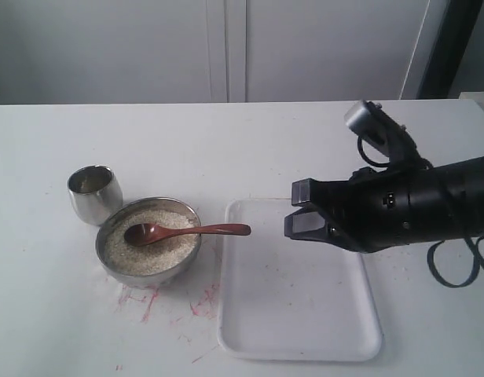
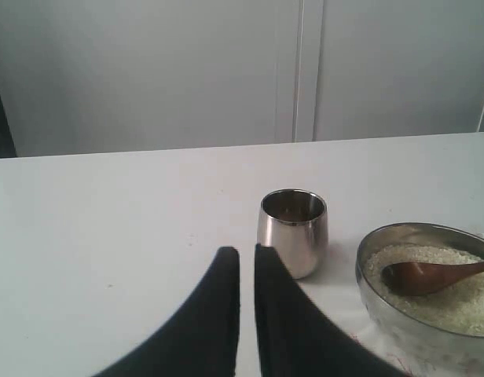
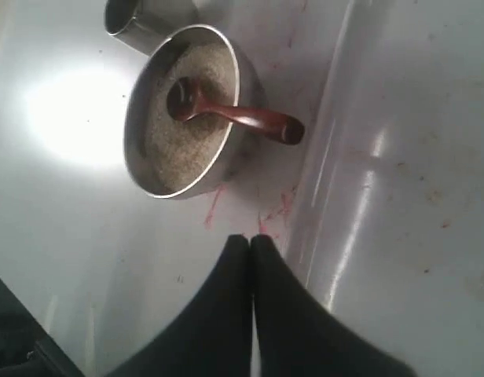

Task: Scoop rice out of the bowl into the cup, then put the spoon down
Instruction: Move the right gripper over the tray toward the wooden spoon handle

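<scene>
1 spoon point(image 1: 183, 232) is laid across 1 bowl point(image 1: 116, 265), handle pointed toward 1 tray point(image 1: 305, 314); 1 cup point(image 1: 94, 192) is seen; the right claw point(image 1: 298, 208) is closed, empty.

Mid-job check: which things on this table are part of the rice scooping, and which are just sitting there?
Part of the job: bowl, rice, spoon, cup, right hand.

Just there: white tray, red marks on the table.
</scene>
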Robot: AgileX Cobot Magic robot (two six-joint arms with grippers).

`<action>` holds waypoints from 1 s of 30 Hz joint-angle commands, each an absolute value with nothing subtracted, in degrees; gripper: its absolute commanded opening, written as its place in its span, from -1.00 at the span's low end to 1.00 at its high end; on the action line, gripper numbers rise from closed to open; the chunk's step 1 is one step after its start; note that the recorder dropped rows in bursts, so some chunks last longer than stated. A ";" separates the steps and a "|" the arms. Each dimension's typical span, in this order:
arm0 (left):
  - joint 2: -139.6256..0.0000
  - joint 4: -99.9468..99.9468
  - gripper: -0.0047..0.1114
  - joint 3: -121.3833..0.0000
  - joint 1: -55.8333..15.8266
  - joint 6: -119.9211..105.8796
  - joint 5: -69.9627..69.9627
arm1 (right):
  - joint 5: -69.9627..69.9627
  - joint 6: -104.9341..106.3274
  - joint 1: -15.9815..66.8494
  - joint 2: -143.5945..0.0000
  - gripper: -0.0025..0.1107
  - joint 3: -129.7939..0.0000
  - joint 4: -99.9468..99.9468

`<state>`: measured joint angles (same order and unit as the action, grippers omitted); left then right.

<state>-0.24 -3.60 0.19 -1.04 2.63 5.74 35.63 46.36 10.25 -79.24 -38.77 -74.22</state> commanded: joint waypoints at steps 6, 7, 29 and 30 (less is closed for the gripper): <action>0.00 -3.83 -0.67 0.00 -1.32 2.72 6.01 | 35.61 57.27 10.24 -89.30 -0.08 -38.89 -90.34; 0.00 -3.83 -0.67 0.00 -1.32 2.72 6.01 | 35.76 57.71 10.24 -90.16 -0.01 -38.89 -92.17; 0.00 -3.83 -0.67 0.00 -1.32 2.72 6.01 | 44.56 59.86 10.24 -106.68 0.07 -48.69 -99.95; 0.00 -3.83 -0.67 0.00 -1.32 2.72 6.01 | 44.60 59.86 10.24 -106.98 0.07 -48.96 -99.95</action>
